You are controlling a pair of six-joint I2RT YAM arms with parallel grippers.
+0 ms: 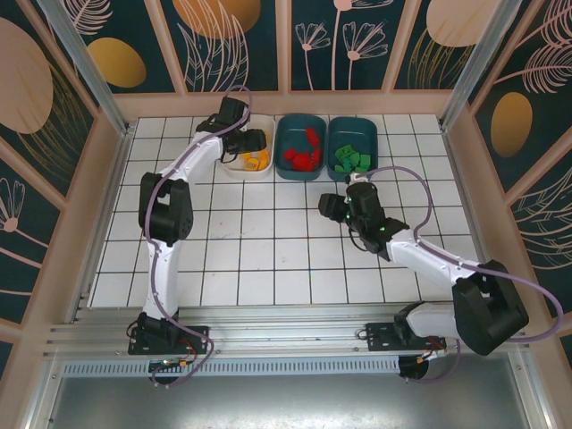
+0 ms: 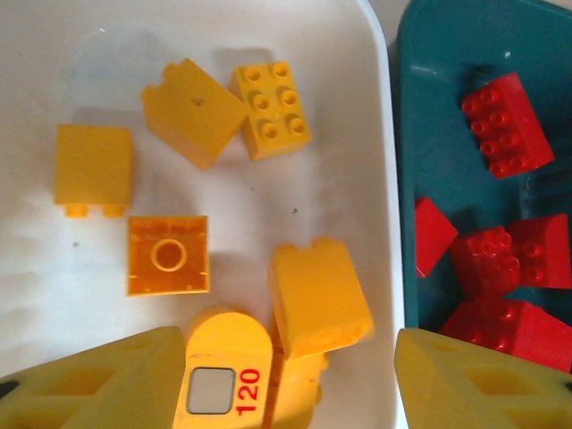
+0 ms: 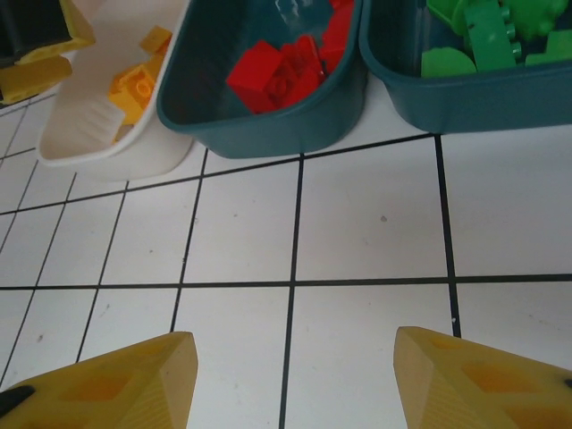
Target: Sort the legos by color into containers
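Three containers stand in a row at the back. The white bin [image 1: 246, 174] holds yellow legos [image 1: 257, 161]. The middle teal bin [image 1: 284, 134] holds red legos [image 1: 304, 156], and the right teal bin [image 1: 338, 130] holds green legos [image 1: 351, 159]. My left gripper [image 1: 253, 143] hangs open over the white bin [image 2: 268, 206]. Yellow bricks [image 2: 317, 299] lie loose on the bin floor between its fingers, beside the red legos [image 2: 500, 125]. My right gripper [image 3: 295, 384] stands open over bare tile in front of the bins, with nothing between its fingers.
A white tiled table [image 1: 268, 259] is fenced by a frame with patterned walls. In the right wrist view, the white bin [image 3: 107, 152], the middle teal bin [image 3: 268, 134] and the right teal bin [image 3: 465, 103] lie just ahead. Both arm bases sit at the near edge.
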